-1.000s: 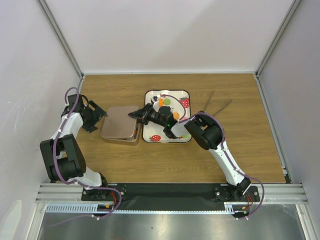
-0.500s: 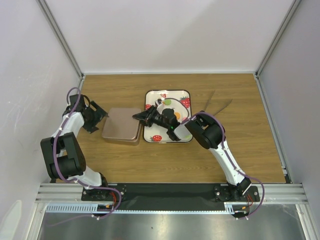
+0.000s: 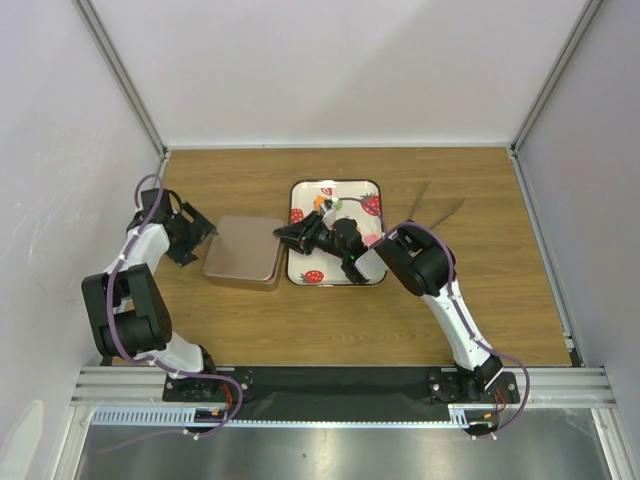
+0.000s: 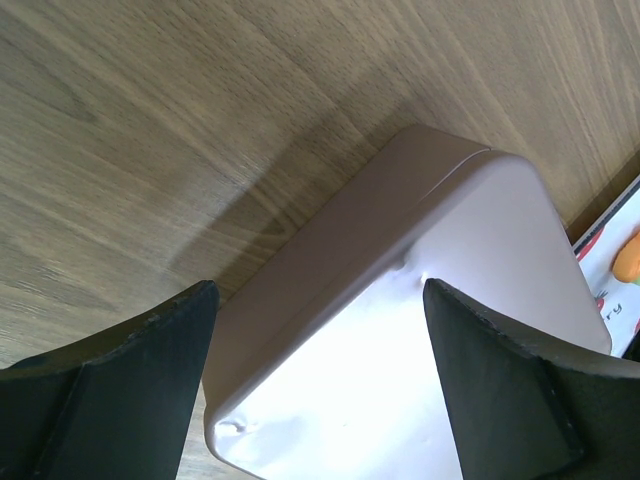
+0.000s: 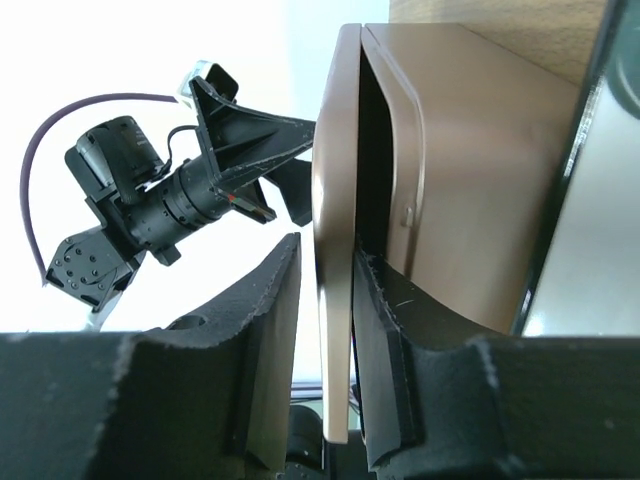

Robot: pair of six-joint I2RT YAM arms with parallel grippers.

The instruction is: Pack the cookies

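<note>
From above, a flat, rounded-square brown metal tin [image 3: 240, 262] lies on the wooden counter [image 3: 500, 300], just left of a white strawberry-printed tray [image 3: 345, 183]. The small round cookies [image 3: 322, 203], orange and green ones showing, sit spread about the tray, none visibly in the tin. The right claw [image 3: 283, 234] reaches across the tray to the tin's right edge, so the cookies lie near it. The left claw [image 3: 200, 246] sits at the tin's left edge, probably to steady it.

From the left wrist, the left claw [image 4: 320, 300] stands wide, one finger on either side of the tin's [image 4: 450, 300] end, apart from it, holding nothing.

From the right wrist, the right claw [image 5: 328, 255] is narrow around the rim of the lid [image 5: 335, 180], which stands ajar from the base, likely to open the tin for packing. Whether the claw pinches the rim or only flanks it cannot be told.
</note>
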